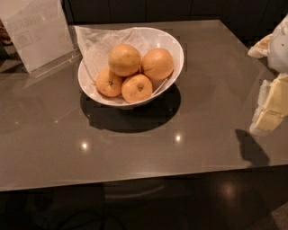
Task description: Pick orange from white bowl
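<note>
You are looking down on a glossy grey-brown tabletop [211,94] that mirrors two small ceiling lights, with dark cabinet fronts [135,9] behind its far edge. At the far left corner leans a clear plastic sign stand holding a pale printed sheet [36,31]; its print is too faint to read, and you will find no brand or label elsewhere. Toward the far side, left of centre, sits the wide glossy white bowl with a slanted rim [163,38], lined with crinkled white paper [95,42] that rises above the rim at the back left. Four fruits fill it. The large pale yellowish-orange orange with dimpled skin [124,59] lies on top at the back left, touching the similar-sized redder orange [157,64] on its right and resting on the two smaller deep-orange fruits with dark stem dimples [109,82] [137,88] in front. Nothing covers it from above. The robot's white and pale yellow gripper [270,110] hangs at the right edge of the view, well apart from the bowl, throwing a dark shadow [252,148] on the table; whether it is spread or closed you cannot tell
</note>
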`<action>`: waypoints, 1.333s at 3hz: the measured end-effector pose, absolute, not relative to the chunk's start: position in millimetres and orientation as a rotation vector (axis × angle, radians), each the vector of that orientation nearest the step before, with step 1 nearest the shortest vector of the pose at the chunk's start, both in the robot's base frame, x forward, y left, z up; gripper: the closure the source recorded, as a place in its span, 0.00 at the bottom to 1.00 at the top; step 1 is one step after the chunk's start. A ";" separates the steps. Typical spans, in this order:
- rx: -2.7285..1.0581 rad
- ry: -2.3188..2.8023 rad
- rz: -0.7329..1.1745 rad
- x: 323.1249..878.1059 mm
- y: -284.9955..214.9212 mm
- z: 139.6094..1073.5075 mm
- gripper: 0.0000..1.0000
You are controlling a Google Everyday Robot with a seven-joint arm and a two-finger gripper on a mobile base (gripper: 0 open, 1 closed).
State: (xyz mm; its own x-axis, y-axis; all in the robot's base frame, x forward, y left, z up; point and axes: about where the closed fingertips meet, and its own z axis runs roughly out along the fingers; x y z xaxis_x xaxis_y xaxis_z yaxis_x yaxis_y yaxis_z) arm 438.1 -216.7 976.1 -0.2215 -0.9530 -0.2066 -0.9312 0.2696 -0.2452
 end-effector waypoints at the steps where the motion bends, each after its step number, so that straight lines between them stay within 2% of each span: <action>1: -1.731 2.218 -0.096 444.9 -211.4 979.2 0.00; 2: -1.813 2.129 -0.014 473.7 -179.7 979.6 0.00; 4: -1.998 1.885 0.223 546.0 -76.3 975.0 0.00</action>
State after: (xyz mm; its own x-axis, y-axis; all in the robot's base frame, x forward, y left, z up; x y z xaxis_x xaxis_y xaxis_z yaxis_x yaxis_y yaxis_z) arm 546.0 -76.3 975.0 0.0861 -0.9250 -0.3700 -0.9858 -0.0254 -0.1659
